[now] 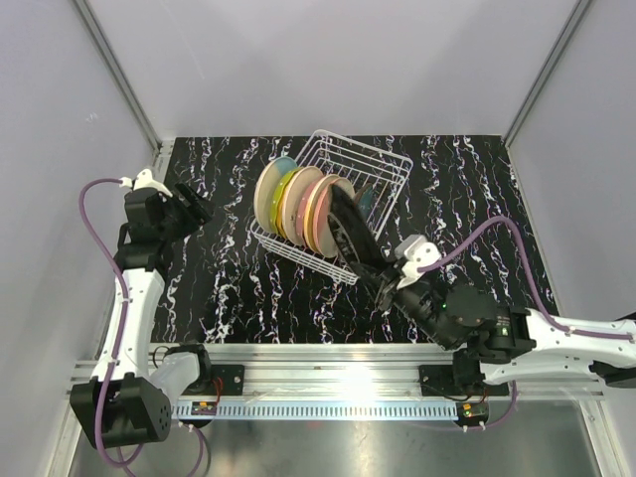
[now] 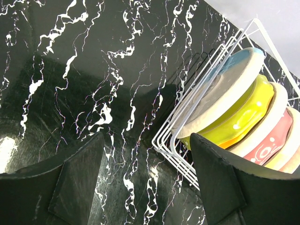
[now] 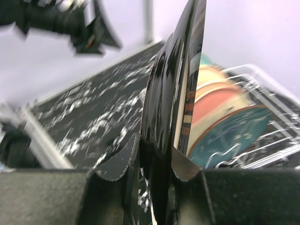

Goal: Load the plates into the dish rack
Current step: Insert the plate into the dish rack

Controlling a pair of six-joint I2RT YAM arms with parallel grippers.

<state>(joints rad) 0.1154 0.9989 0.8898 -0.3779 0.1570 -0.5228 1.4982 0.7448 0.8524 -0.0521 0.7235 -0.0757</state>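
Right wrist — right pincer (image 3: 153,159) clenched on black plate (image 3: 168,93) edge, left pincer (image 2: 146,138) released near rack (image 2: 171,157)

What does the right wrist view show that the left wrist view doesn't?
Right wrist only: the black plate, edge-on, clamped in the right claw, and the teal plate in the dish rack. Left wrist only: the yellow-green plate and the rack's corner on the table. Both: the rack, the pink plate, the marble table, and the open left claw, blurred in the right wrist view.
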